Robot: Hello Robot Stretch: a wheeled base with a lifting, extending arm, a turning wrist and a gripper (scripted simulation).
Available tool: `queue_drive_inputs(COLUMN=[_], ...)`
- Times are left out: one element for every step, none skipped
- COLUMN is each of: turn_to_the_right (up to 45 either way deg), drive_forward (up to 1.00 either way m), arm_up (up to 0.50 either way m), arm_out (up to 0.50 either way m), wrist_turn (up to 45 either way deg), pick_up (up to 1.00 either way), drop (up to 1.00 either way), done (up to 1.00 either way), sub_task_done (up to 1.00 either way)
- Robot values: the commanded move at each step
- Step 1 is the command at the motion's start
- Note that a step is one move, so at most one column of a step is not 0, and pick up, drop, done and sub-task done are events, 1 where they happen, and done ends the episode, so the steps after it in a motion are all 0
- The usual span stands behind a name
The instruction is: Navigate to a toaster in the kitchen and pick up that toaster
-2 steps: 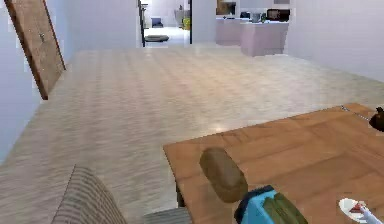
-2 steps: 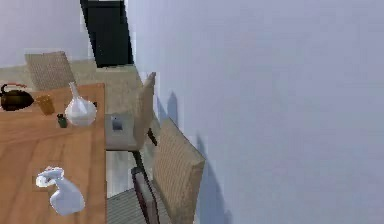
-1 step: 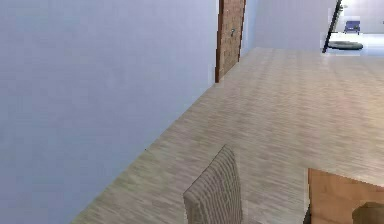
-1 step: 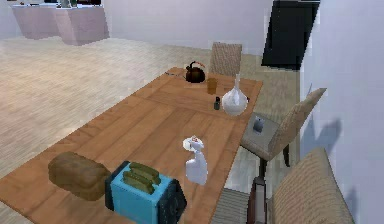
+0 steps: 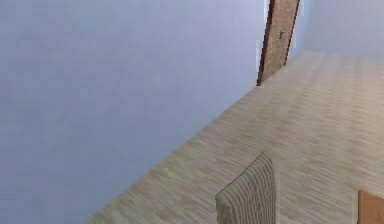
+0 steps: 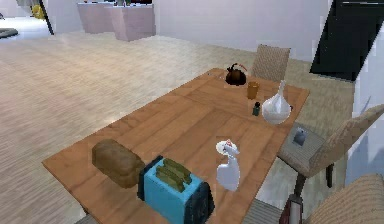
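Blue toaster (image 6: 165,197) at table (image 6: 170,120) edge, open floor (image 6: 90,70) beyond; jaws' state untellable.

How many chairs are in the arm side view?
3: far chair at the table's end, right chair beside it, near chair at bottom right; others may be hidden.

A blue wall (image 5: 110,90), wooden door (image 5: 279,38), plank floor (image 5: 300,130), chair back (image 5: 247,195).
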Motion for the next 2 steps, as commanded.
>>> queue_drive_inputs(turn_to_the_right=[0.0,0.0], drive_forward=[0.00,0.00], arm_up=[0.50,0.28], arm_out=[0.00,0.00], wrist_turn=[0.0,0.0], pick_up=[0.00,0.00], drop=[0.00,0.00], done=[0.00,0.00], sub_task_done=[0.00,0.00])
